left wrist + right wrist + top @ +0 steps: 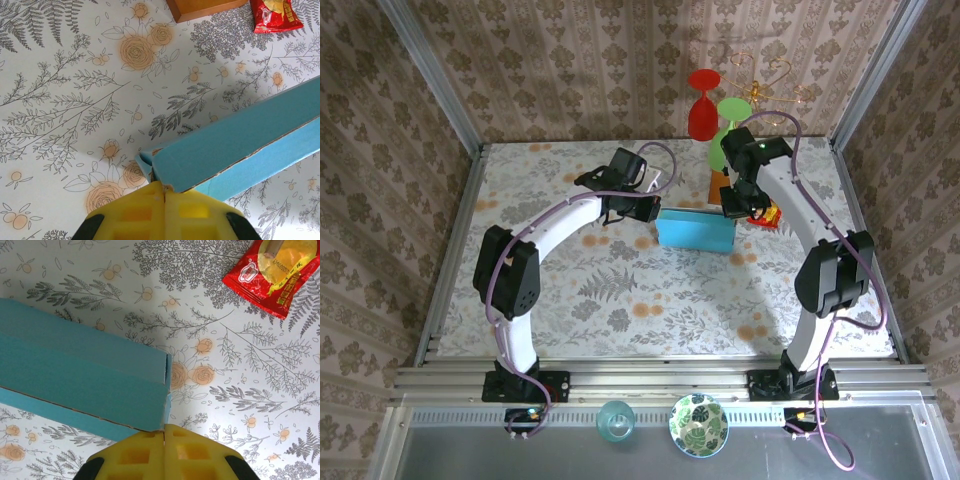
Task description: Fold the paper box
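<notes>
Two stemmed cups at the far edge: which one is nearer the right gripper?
The green cup. It stands to the right of the red cup, close beside the right arm's wrist, so it is the nearer one to the right gripper.
</notes>
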